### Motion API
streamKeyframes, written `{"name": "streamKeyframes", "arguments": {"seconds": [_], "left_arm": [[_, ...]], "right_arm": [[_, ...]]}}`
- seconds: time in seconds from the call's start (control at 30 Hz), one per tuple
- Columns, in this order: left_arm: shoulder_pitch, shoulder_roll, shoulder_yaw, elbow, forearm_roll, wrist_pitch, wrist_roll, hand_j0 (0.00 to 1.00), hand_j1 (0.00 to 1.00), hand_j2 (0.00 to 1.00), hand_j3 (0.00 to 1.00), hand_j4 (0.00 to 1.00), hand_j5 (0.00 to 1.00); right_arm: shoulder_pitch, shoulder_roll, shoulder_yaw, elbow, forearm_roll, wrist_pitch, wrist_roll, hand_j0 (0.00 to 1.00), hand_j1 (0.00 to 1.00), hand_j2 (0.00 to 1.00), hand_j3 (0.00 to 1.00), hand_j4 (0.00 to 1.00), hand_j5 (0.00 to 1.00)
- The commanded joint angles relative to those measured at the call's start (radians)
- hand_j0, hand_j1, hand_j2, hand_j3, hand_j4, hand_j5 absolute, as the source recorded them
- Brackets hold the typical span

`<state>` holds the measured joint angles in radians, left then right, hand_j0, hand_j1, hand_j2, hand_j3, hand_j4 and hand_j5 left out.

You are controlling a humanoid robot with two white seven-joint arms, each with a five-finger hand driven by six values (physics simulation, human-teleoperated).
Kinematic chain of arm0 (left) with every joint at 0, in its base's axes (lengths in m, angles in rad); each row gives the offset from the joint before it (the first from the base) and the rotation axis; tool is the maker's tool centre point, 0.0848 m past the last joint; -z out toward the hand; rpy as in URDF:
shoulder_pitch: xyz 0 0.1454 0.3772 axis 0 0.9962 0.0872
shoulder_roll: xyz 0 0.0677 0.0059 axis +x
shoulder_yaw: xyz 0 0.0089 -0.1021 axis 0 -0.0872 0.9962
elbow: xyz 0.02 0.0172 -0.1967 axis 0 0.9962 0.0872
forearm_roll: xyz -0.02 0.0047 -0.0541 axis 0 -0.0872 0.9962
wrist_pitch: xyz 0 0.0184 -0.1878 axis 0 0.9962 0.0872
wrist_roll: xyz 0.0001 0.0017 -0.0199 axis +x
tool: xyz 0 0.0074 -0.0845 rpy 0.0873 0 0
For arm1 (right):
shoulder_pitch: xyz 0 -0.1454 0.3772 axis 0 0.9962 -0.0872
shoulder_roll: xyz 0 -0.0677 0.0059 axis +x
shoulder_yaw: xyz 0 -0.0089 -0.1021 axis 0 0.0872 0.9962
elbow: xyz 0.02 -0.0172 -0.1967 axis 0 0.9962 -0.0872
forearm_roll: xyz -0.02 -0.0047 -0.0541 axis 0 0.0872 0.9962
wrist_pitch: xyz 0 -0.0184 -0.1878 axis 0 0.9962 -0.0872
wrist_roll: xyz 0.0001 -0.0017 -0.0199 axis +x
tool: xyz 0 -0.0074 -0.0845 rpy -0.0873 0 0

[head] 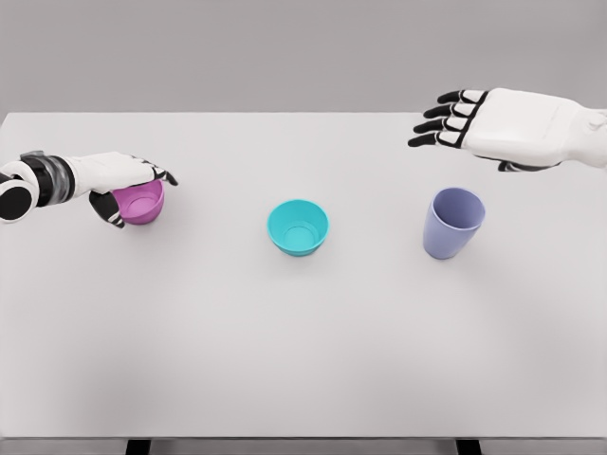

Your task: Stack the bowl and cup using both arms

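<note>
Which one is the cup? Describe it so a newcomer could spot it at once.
Start from the white table and scan its row of three containers from left to right. The cup is the rightmost, standing upright below the raised right hand, apart from the teal bowl in the middle. It alone is lavender-blue and taller than it is wide.

Matt plastic bowls (pixel 298 226), cup (pixel 453 223) (table (pixel 303 351) smooth).

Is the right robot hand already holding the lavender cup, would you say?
No, the right robot hand hovers open above and behind the lavender cup, clearly apart from it.
</note>
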<state>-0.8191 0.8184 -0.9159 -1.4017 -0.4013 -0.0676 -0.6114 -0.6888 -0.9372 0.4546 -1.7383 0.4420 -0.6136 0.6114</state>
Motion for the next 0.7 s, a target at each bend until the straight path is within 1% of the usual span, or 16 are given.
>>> {"name": "streamKeyframes", "arguments": {"seconds": [0.0, 0.1, 0.23, 0.37, 0.5, 0.67], "left_arm": [[0.0, 0.001, 0.002, 0.0, 0.002, 0.0, 0.001, 0.8, 0.8, 0.8, 0.8, 0.8, 0.8], [0.0, 0.001, 0.002, 0.0, 0.004, 0.0, 0.001, 0.76, 0.76, 0.76, 0.76, 0.76, 0.76], [-0.005, 0.001, 0.005, 0.0, 0.01, 0.002, 0.001, 0.74, 0.74, 0.74, 0.74, 0.74, 0.74], [-0.009, 0.002, 0.011, -0.014, 0.015, 0.002, 0.001, 0.73, 0.73, 0.73, 0.73, 0.73, 0.73], [-0.011, 0.002, 0.014, -0.023, 0.016, 0.002, 0.001, 0.73, 0.73, 0.73, 0.73, 0.73, 0.73], [-0.012, 0.005, 0.015, -0.068, 0.027, 0.002, 0.001, 0.73, 0.73, 0.73, 0.73, 0.73, 0.73]], "right_arm": [[0.0, -0.005, -0.002, 0.002, -0.003, 0.003, -0.001, 1.0, 1.0, 1.0, 1.0, 1.0, 1.0], [-0.002, -0.014, -0.002, 0.005, -0.003, 0.003, -0.001, 1.0, 1.0, 1.0, 1.0, 1.0, 1.0], [-0.008, -0.002, -0.001, 0.006, -0.003, 0.003, -0.001, 1.0, 1.0, 1.0, 1.0, 1.0, 1.0], [-0.006, -0.009, -0.001, 0.006, -0.003, 0.003, -0.001, 1.0, 1.0, 1.0, 1.0, 1.0, 1.0], [-0.006, -0.002, -0.002, 0.006, -0.003, 0.003, -0.001, 1.0, 1.0, 1.0, 1.0, 1.0, 1.0], [-0.011, -0.003, -0.001, 0.006, -0.003, 0.003, -0.001, 1.0, 1.0, 1.0, 1.0, 1.0, 1.0]]}}
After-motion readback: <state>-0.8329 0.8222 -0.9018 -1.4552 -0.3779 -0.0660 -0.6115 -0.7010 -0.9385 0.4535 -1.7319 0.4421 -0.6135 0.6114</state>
